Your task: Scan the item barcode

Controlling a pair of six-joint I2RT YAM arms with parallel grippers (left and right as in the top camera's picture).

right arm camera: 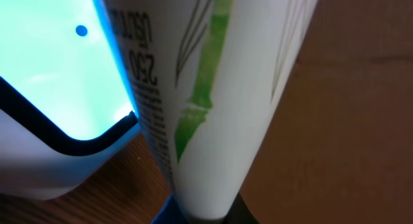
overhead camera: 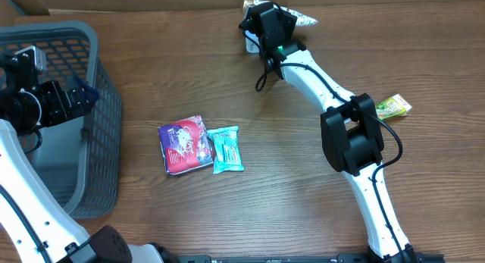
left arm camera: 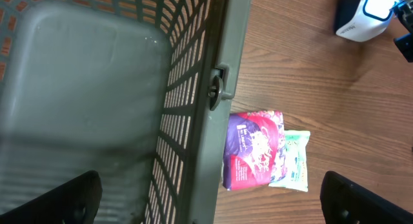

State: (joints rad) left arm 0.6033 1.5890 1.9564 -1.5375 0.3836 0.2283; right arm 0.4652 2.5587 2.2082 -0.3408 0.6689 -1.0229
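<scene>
One tube, pinched in the right tool, faces the scanner. Roll its barcode toward the glow; left tool hangs spread.

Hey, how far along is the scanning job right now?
Done: nothing visible; the basket looks empty. In hand: the right gripper is shut on a white bamboo-print pack, held against the lit scanner. Left: the purple packet, teal packet and green pack lie on the table; the left gripper hangs open over the basket.
</scene>
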